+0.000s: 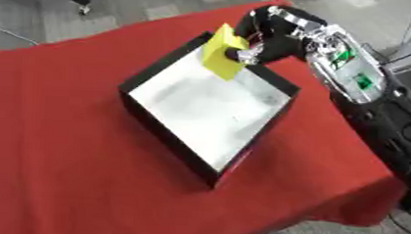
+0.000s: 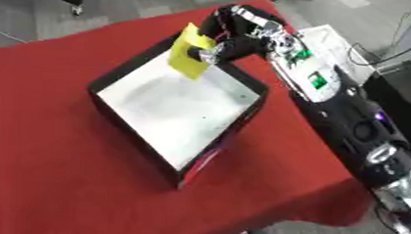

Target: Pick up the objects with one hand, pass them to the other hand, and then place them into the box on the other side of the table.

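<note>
Hanging above the far corner of the box [image 1: 209, 160], the yellow block [image 1: 221, 56] is held clear of the box floor and tilted, its lower edge pointing down toward the pale interior. The right hand [image 1: 265, 40] grasps the yellow block from the far right side, fingers curled round its upper portion; the block's near face and lower corner remain exposed. The block's lower edge is above the level of the box rim.

The box is square with black walls and a pale, whitish floor. It sits rotated on the table, one corner pointing toward the near edge and the opposite corner lying beneath the hand. Nothing lies on the visible floor, so the whole interior below and in front of the block is open. The far right wall runs just beneath the wrist of the right hand.

The right arm [image 2: 334, 101] enters from the right side, running alongside the box's right wall but apart from it, over the strip of cloth between the box and the table edge.

The table is covered with a red cloth [image 1: 53, 148]. Broad cloth lies open to the left of the box and in front of it. The near right corner of the table falls well to the right of the box's near corner, with grey floor [image 1: 110, 8] beyond the edges.

The left hand shows in neither view.
</note>
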